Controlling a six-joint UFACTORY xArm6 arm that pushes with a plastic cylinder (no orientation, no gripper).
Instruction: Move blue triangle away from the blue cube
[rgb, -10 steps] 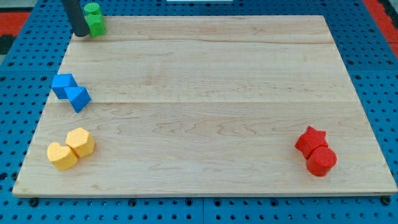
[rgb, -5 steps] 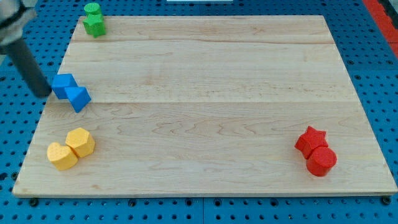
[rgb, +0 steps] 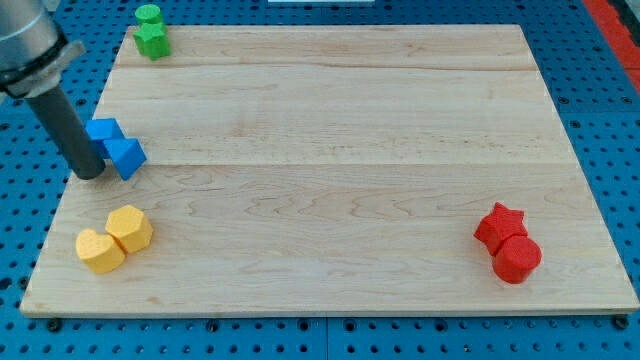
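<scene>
The counter (rgb: 330, 110) holds no containers. By its left edge, the blue cube (rgb: 103, 133) touches the blue triangle (rgb: 127, 157). My tip (rgb: 90, 175) sits just left of both; there is no hand, so nothing is grasped. A careless push could shove the 2 together.

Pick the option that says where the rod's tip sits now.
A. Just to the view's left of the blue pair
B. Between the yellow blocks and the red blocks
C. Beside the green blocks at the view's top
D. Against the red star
A. My tip rests on the board right at the view's left of the blue triangle and blue cube, far from every other block.
</scene>
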